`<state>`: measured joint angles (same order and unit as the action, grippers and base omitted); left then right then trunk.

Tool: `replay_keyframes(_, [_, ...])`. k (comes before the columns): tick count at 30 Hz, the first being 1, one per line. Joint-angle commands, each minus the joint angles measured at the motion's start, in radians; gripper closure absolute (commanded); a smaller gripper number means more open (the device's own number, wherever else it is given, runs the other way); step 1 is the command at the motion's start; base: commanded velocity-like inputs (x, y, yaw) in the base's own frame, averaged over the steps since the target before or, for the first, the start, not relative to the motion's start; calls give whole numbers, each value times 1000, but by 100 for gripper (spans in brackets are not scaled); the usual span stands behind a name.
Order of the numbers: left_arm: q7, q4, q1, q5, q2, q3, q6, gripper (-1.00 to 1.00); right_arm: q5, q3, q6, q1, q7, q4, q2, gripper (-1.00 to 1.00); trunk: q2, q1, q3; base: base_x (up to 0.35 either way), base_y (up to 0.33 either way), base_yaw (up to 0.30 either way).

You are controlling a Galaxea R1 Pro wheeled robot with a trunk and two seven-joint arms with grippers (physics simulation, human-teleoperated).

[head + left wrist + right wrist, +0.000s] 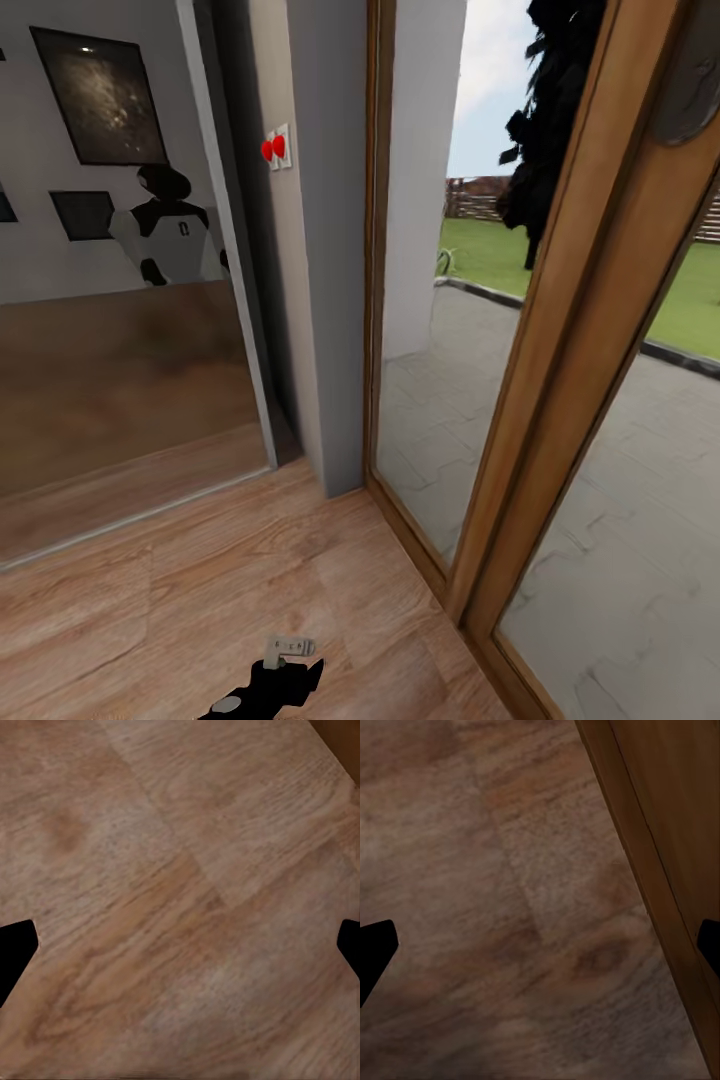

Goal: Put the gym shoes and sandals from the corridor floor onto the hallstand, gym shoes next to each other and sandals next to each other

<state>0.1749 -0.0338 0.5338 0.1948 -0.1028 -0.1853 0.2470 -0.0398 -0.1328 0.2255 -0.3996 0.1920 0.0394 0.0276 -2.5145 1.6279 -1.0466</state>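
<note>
I face a wooden door frame [560, 330] and a mirrored wardrobe [120, 300]. No shoes in sight. Both grippers hang wide open and empty: left gripper [180, 945] over bare floor [187, 870], right gripper [540, 945] beside the frame's base.
</note>
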Motion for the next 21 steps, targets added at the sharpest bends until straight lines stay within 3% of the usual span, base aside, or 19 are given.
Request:
replay_keyframes(1, [0,0,0,0,0,0,0,-100,0,0,0,0,0,0,0,-100,0,0,0,0,0,283])
replay_keyframes(6, [0,0,0,0,0,0,0,-100,0,0,0,0,0,0,0,-100,0,0,2,0,-90,214])
replay_keyframes(16, [0,0,0,0,0,0,0,-100,0,1,0,0,0,0,0,-100,0,0,3,0,-228,65])
replay_keyframes(21, [0,0,0,0,0,0,0,-100,0,0,0,1,0,0,0,-100,0,0,4,0,-98,144])
